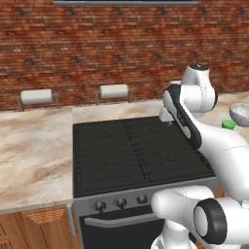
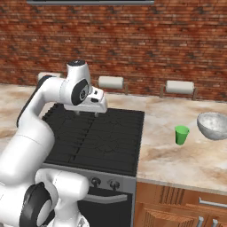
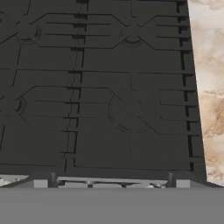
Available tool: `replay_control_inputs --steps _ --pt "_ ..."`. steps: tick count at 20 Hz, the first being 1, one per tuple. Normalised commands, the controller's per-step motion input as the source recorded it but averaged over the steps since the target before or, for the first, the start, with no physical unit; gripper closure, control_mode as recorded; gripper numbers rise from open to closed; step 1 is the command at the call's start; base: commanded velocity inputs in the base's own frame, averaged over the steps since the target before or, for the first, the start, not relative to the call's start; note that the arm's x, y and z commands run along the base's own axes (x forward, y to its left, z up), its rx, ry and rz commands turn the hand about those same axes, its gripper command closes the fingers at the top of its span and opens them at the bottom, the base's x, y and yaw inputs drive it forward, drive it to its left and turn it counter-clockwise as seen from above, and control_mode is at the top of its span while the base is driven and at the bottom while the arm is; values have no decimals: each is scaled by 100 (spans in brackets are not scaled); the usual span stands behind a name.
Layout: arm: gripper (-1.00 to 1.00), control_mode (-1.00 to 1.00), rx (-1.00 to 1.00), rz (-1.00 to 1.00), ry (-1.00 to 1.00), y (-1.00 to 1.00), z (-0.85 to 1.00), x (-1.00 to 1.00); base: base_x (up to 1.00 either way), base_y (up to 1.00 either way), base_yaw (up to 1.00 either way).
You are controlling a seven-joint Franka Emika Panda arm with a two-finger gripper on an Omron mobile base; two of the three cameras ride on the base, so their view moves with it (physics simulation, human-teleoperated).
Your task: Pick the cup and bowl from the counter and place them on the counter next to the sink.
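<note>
Left base view: just starting, nothing picked up yet. Green cup [image 1: 228, 124] and bowl [image 1: 240, 113] sitting on the counter [image 1: 34, 155], far off to the claw's right.

Right base view: claw [image 2: 87, 112] hanging over the stove [image 2: 95, 137], empty, fingers pointing down; wide or narrow, hard to tell. Cup standing upright, mouth up, bowl [image 2: 213, 125] just beyond it.

Hand view: looking down on stove burners. Probably needing a long reach right toward the cup.

This is a home kitchen: a black stove top [image 1: 138, 153] with knobs sits in a marbled counter [image 2: 186, 155] over wooden cabinets [image 2: 177, 208]. Paper towel holders [image 2: 179, 87] line the brick wall [image 1: 97, 44] at twelve o'clock.
</note>
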Motion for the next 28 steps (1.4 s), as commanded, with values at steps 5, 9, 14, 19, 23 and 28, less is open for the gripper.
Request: replay_control_inputs --steps 5,9,14,19,23,28 --pt "-100 -100 -3 0 5 -35 -11 30 0 0 0" --pt "-100 -100 -7 0 1 -42 0 40 0 0 0" --pt "-100 -100 -8 0 0 -49 0 25 0 0 0" --pt "-100 -100 -9 0 1 -44 0 9 0 0 0" --pt "-100 -100 -2 0 0 -53 0 15 0 0 0" --pt "-100 -100 0 0 0 -58 0 17 0 0 0"
